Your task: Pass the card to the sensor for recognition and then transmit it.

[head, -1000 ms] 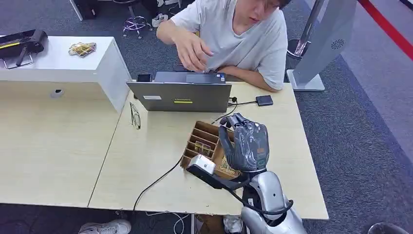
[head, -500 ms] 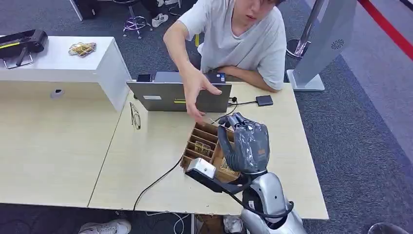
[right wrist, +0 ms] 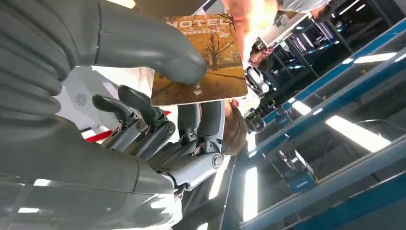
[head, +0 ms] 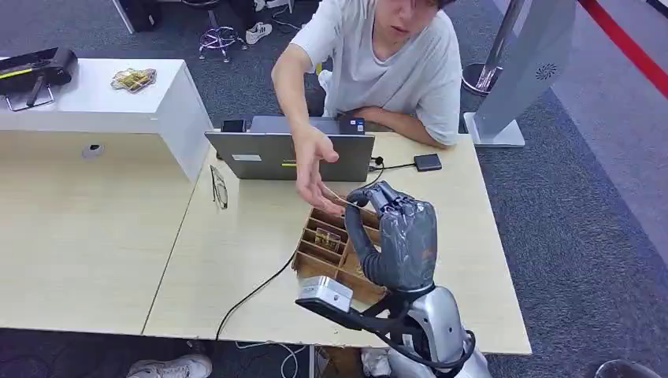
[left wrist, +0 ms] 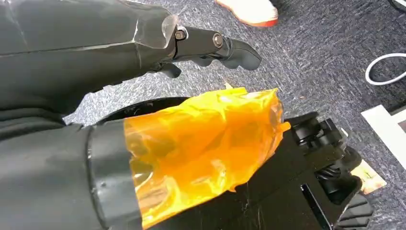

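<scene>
right hand point(head: 398, 236), raised at lower centre of the head view above the wooden compartment tray point(head: 311, 250), grips the hotel card point(right wrist: 201, 60). in the right wrist view the thick thumb point(right wrist: 177, 64) presses the printed face of the card against the darker fingers point(right wrist: 143, 117) behind it, a pinch near one edge that leaves most of the card free, judged to be so that another hand can take it. in the head view the card appears as a thin pale sliver point(head: 340, 198) at the fingertips, just beside the person's hand point(head: 313, 169), which reaches over the laptop point(head: 291, 156) towards it; whether the person's fingers already touch the card cannot be told. the palm faces the person and the card is held high, clear of the tray, which fits the hand-over step of the task. the small white sensor box point(head: 324, 290) is fixed to the right wrist above the near end of the tray, its cable running back along the arm, well below the card. left hand point(left wrist: 210, 45), seen in the left wrist view hanging over grey carpet, holds nothing, with its fingers loosely extended.
</scene>
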Controlling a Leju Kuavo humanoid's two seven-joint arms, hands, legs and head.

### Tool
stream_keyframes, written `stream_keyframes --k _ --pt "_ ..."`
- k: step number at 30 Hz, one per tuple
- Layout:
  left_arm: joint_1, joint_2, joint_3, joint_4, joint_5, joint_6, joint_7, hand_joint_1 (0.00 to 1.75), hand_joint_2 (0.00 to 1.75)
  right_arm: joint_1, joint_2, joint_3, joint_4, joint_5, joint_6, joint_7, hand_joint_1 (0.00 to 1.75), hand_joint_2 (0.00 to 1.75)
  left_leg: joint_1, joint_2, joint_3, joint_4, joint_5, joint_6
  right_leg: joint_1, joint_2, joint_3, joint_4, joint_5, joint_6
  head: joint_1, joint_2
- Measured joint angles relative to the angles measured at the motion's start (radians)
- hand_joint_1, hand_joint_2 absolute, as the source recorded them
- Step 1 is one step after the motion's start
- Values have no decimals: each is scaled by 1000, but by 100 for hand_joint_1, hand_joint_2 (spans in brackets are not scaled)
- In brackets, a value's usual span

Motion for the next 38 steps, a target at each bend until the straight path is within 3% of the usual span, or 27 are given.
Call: stream_keyframes --k 25,26,27,28,38 --pt "-2 0 -1 0 -34 -16 7 0 0 -105 43 50 125 -58 119 18 175 175 0 0 0 0 0 0 0 0 0 0 0 0 0 0" --pt "-2 0 -1 0 -34 -16 8 0 0 -108 46 53 131 -58 122 18 140 175 0 0 0 0 0 0 0 0 0 0 0 0 0 0" --pt "-2 0 -1 0 -35 -16 10 0 0 -111 48 55 138 -58 124 18 140 175 0 0 0 0 0 0 0 0 0 0 0 0 0 0" --pt "-2 0 -1 0 -35 -16 13 0 0 -114 48 57 144 -58 124 18 5 175 0 0 0 0 0 0 0 0 0 0 0 0 0 0" --pt "-2 0 -1 0 -37 -19 17 0 0 -119 51 76 171 -42 137 34 0 175 0 0 0 0 0 0 0 0 0 0 0 0 0 0"
